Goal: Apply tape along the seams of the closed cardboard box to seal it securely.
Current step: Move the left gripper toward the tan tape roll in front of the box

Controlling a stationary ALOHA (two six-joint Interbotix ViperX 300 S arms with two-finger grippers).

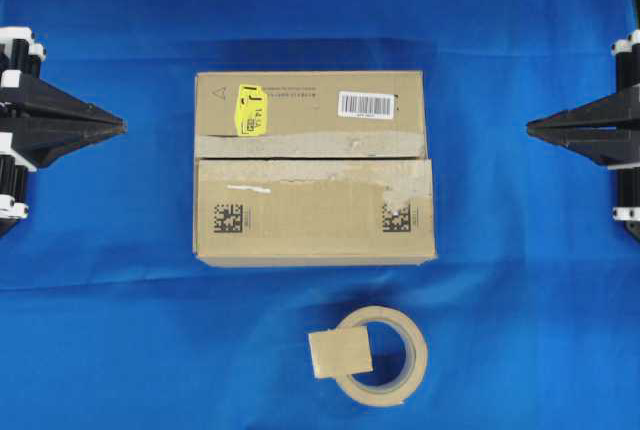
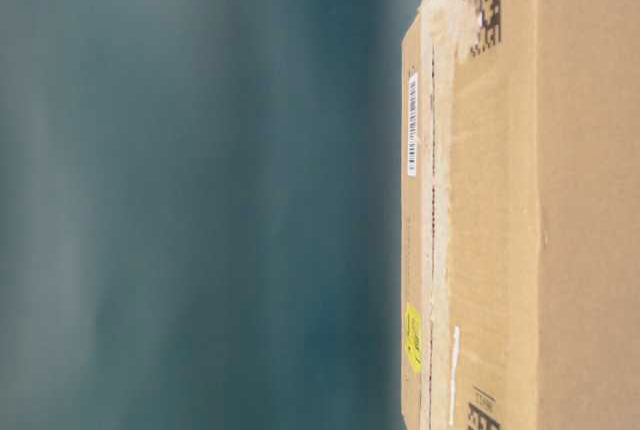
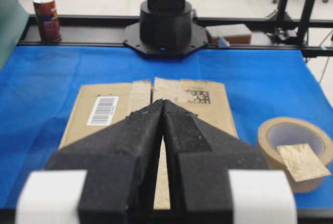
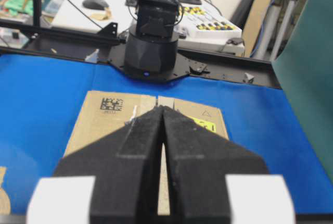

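Nearest, at the lower centre of the overhead frame: the tape (image 1: 341,353), one small tan-brown pre-cut square, lying across the rim of a beige tape roll (image 1: 385,357), its left part overhanging the blue-covered worktop (image 1: 120,350). Judged very light, thin and limp, likely sticky on one face and prone to curl or cling to itself; the free overhanging edge on the left looks the best place to take hold, pinched near a corner so the piece hangs flat. Next, mid-frame: the cardboard box (image 1: 314,182), closed, stiff and bulky, judged unlikely to shift under light pressing. Its top carries a yellow sticker (image 1: 249,111), a white barcode label (image 1: 365,104) and two black data-matrix codes. The seams (image 1: 312,157) run left to right as a dark line between the flaps, edged with pale torn residue, bare of fresh tape. Outermost, at the left and right edges of the frame: left gripper (image 1: 122,127) and right gripper (image 1: 531,128), both with jaws pressed together and holding nothing, each well apart from box and tape.
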